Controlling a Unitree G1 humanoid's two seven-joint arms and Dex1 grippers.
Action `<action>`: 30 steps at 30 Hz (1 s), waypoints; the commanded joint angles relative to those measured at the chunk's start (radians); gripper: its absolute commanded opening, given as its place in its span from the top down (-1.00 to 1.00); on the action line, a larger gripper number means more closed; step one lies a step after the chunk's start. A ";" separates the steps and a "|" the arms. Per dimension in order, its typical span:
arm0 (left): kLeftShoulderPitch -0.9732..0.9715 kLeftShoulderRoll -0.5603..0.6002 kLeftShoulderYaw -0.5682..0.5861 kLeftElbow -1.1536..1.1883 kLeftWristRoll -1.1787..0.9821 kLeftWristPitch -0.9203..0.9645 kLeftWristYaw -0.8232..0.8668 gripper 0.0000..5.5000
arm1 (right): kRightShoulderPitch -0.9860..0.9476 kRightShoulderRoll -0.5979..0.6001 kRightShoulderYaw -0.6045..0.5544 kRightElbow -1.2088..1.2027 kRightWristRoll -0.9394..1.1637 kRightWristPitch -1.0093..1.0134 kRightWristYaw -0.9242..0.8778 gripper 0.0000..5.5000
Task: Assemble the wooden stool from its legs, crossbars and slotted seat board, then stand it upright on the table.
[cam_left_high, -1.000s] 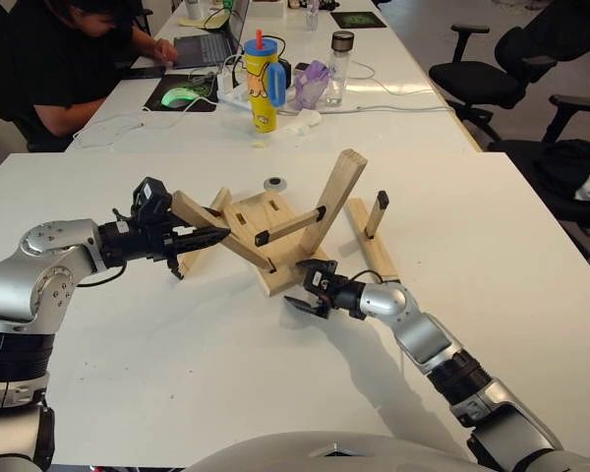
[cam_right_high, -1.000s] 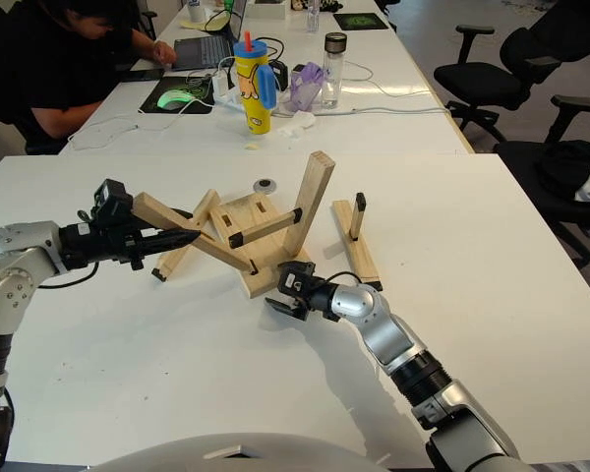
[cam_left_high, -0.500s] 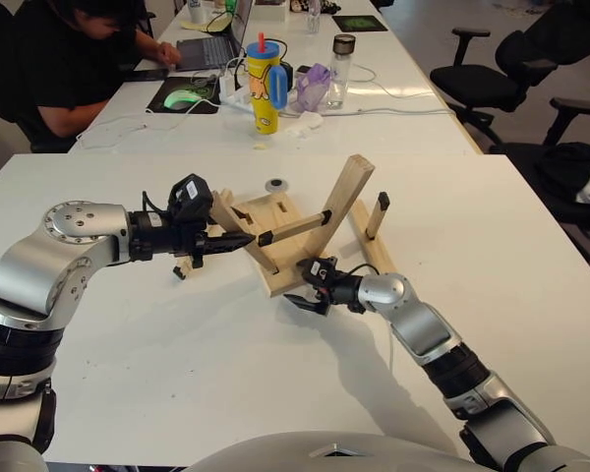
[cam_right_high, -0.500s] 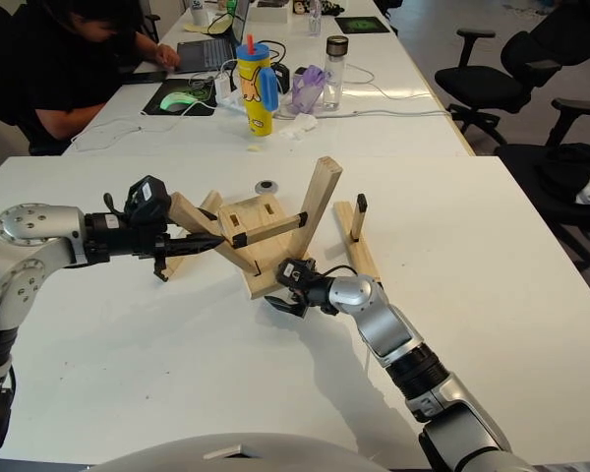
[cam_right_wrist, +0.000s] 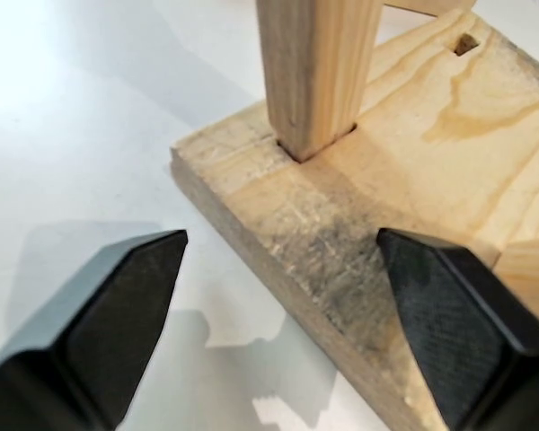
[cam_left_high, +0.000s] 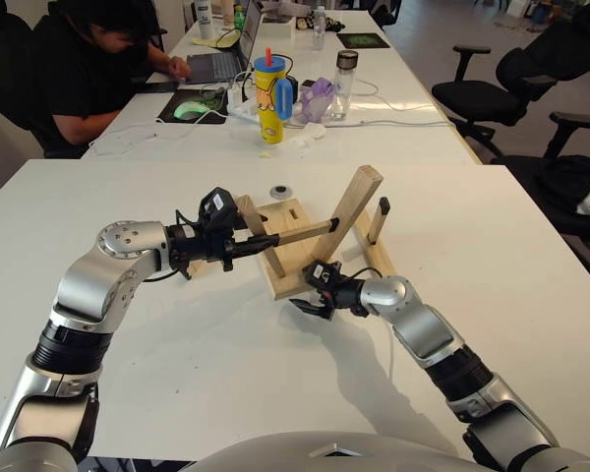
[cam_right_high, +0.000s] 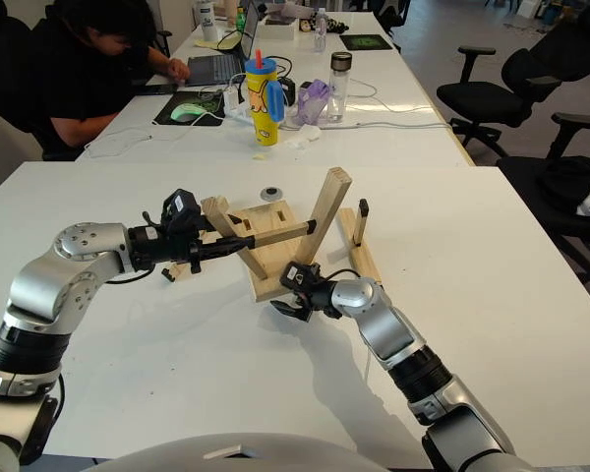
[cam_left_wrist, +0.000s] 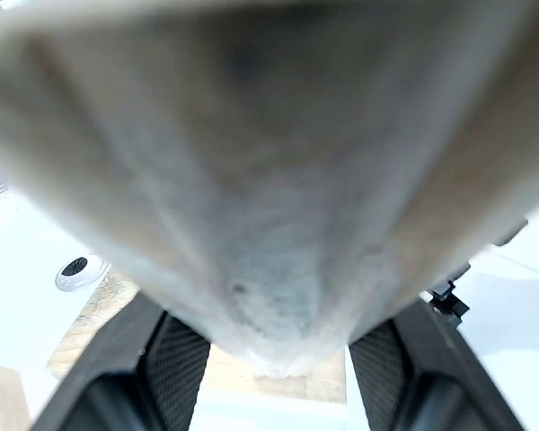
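The slotted seat board (cam_left_high: 293, 272) lies flat at mid table. One wooden leg (cam_left_high: 356, 202) stands tilted in its slot (cam_right_wrist: 319, 63), with a black-tipped crossbar (cam_left_high: 300, 234) running from it toward my left. My left gripper (cam_left_high: 236, 246) is shut on a second wooden leg (cam_right_high: 219, 209), held slanted over the board's left side; that leg sits between its fingers (cam_left_wrist: 175, 377). My right gripper (cam_left_high: 313, 297) is open at the board's near corner, its fingertips (cam_right_wrist: 117, 296) spread on either side of the board edge (cam_right_wrist: 278, 224), not touching it.
Another leg with a short crossbar (cam_left_high: 377, 234) lies on the table right of the board. A small round disc (cam_left_high: 278, 191) sits behind it. A yellow cup (cam_left_high: 270, 93) and a bottle (cam_left_high: 343, 71) stand on the far table. Office chairs are at the right.
My left arm has carried its leg rightward, closer over the seat board. The right gripper has stayed open at the board's corner. The head camera has shifted slightly.
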 commanded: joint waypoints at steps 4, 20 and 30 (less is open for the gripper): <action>0.065 -0.015 -0.118 0.146 0.084 -0.014 -0.047 0.27 | 0.141 0.129 -0.144 -0.084 0.216 -0.048 0.001 -0.29; -0.015 0.018 -0.098 0.186 0.087 -0.044 -0.094 0.27 | 0.023 0.284 -0.231 -0.390 0.166 -0.072 -0.446 0.65; -0.046 0.007 -0.106 0.236 0.114 -0.081 -0.102 0.27 | 0.076 0.275 -0.103 -0.135 0.040 0.069 -0.484 0.98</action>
